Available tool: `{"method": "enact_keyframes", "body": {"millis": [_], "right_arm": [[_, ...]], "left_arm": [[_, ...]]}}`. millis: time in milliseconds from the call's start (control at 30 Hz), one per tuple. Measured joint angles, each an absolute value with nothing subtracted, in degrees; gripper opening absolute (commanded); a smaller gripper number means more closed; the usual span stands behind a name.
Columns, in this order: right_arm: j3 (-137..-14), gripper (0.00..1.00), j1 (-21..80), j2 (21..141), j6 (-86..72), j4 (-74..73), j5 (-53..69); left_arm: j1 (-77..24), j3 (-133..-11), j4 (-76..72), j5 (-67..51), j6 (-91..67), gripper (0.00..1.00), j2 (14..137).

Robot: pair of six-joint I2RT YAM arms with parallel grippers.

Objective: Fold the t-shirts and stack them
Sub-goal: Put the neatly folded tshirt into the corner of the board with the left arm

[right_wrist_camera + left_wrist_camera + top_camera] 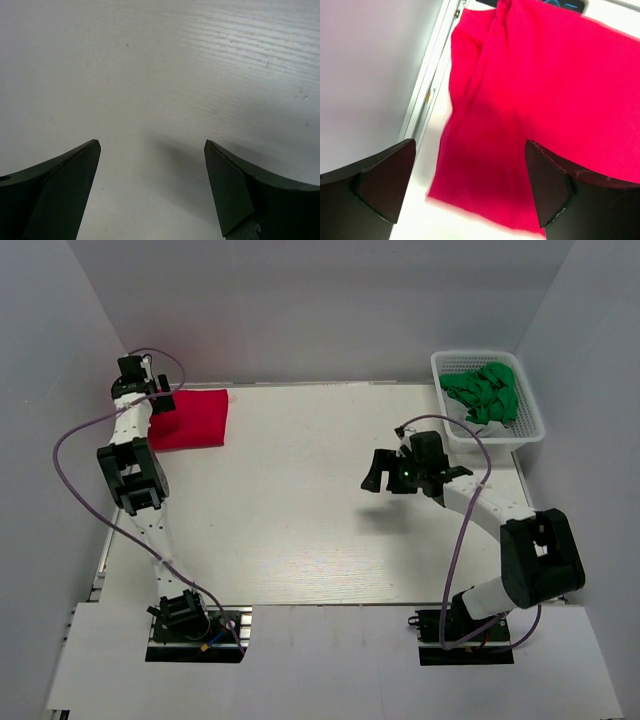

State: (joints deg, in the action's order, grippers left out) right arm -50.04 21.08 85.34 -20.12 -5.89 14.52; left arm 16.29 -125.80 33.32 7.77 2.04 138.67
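Note:
A bright red t-shirt [193, 418] lies folded into a rectangle at the table's far left corner. It fills the left wrist view [530, 95], with folds running along it. My left gripper [160, 402] is open and empty just above the shirt's left edge, its jaws spread wide over the fabric [470, 165]. My right gripper [385, 478] is open and empty, hovering over bare white table right of centre [152, 145]. No neck label shows.
A white lattice basket [528, 430] at the far right holds crumpled green fabric [485, 392]. Grey walls close in the table on the left, back and right. The table's metal left edge [427, 95] runs beside the red shirt.

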Motion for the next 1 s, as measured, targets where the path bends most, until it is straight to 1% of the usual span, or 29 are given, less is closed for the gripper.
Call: {"method": "enact_keyframes", "body": {"millis": [133, 300, 367, 433, 600, 667, 733, 800, 867, 1000], "right_arm": [[-42.83, 0.9, 21.08, 78.48, -22.24, -2.07, 16.4], [-34.65, 0.9, 21.15, 71.57, -25.06, 2.35, 19.29], [-31.42, 0.9, 21.19, 68.95, -25.96, 3.68, 19.57], [-28.21, 0.9, 21.19, 65.82, -26.83, 4.03, 19.51], [-23.97, 0.9, 21.17, 57.93, -28.05, 2.76, 18.24], [-22.17, 0.9, 21.17, 53.36, -28.36, 2.7, 17.67], [-20.69, 0.9, 21.12, 49.04, -28.8, 2.7, 17.04], [-19.53, 0.9, 21.12, 45.36, -29.19, 2.61, 16.43], [-18.46, 0.9, 21.12, 41.98, -29.45, 2.68, 15.99], [-16.78, 0.9, 21.12, 37.65, -29.47, 2.68, 14.7]], "left_arm": [[15.4, -115.15, 32.18, 4.43, -1.52, 1.0, 126.41], [11.46, -112.81, 30.63, -3.18, -7.53, 1.0, 117.56], [8.27, -106.78, 27.62, -4.34, -9.8, 1.0, 112.81], [4.19, -95.96, 24.91, -4.89, -12.62, 1.0, 105.93], [-8.62, -57.63, 14.57, -6.37, -19.2, 1.0, 82.04], [-11.79, -46.78, 13.08, -6.68, -21.41, 1.0, 73.49], [-13.1, -38.63, 11.6, -6.42, -23.33, 1.0, 65.93], [-13.63, -33.71, 10.37, -5.96, -24.69, 1.0, 60.71], [-14.11, -31.31, 9.41, -4.82, -25.39, 1.0, 57.63], [-14.96, -31.18, 8.01, -3.38, -25.54, 1.0, 56.88]]}}
